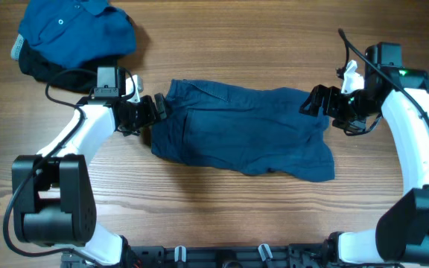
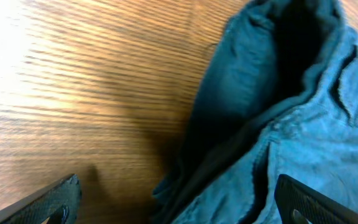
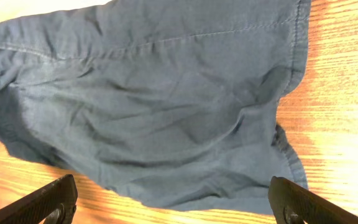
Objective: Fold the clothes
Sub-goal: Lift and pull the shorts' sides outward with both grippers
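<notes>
At centre, wrinkled navy shorts (image 1: 244, 134) lie spread; left end effector (image 1: 157, 109) and right end effector (image 1: 316, 100) released.

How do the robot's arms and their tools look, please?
The left arm and right arm have white links and black joints. The left tool and right tool are black, with two flat dark fingers. A thin black cable runs along each arm. A small green light shows near the right wrist.
</notes>
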{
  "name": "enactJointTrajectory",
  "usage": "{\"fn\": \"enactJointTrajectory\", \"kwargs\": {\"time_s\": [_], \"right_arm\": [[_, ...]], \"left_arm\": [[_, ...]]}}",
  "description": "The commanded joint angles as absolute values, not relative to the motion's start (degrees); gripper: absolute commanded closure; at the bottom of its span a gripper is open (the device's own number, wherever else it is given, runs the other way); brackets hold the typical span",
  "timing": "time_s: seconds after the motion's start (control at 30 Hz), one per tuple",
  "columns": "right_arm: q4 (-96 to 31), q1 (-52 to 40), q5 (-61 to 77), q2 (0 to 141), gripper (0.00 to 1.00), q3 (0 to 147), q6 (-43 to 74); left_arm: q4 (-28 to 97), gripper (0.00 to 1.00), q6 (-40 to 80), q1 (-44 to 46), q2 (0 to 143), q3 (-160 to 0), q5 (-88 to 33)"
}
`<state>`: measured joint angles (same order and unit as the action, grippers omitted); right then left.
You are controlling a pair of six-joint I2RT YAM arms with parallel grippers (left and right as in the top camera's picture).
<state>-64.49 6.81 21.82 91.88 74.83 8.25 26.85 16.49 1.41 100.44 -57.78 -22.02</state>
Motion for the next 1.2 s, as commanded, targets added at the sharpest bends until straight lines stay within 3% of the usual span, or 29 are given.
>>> {"fn": "enactJointTrajectory", "kwargs": {"time_s": [0.0, 0.63, 0.73, 0.93, 1.0, 1.17], "right_arm": [[-65.3, 6.9, 23.7, 89.3, 0.01, 75.8, 7.6], [-63.7, -0.7, 23.6, 89.4, 0.00, 75.8, 7.7], [-63.7, -0.8, 23.6, 89.4, 0.00, 75.8, 7.7], [-63.9, -0.8, 23.6, 89.4, 0.00, 75.8, 7.6], [-63.9, -0.8, 23.6, 89.4, 0.01, 75.8, 7.6], [-63.9, -0.8, 23.6, 89.4, 0.01, 75.7, 7.7]], "left_arm": [[26.3, 0.00, 13.7, 1.4, 103.5, -58.1, -27.7], [25.6, 0.01, 13.9, 4.9, 112.6, -58.1, -37.1], [25.9, 0.15, 13.9, 5.8, 112.9, -58.1, -37.0], [26.3, 0.82, 13.9, 5.3, 112.9, -58.1, -37.0], [26.3, 0.96, 13.9, 4.9, 112.9, -58.1, -36.9], [26.7, 0.96, 13.9, 3.3, 112.8, -58.2, -36.3]]}}
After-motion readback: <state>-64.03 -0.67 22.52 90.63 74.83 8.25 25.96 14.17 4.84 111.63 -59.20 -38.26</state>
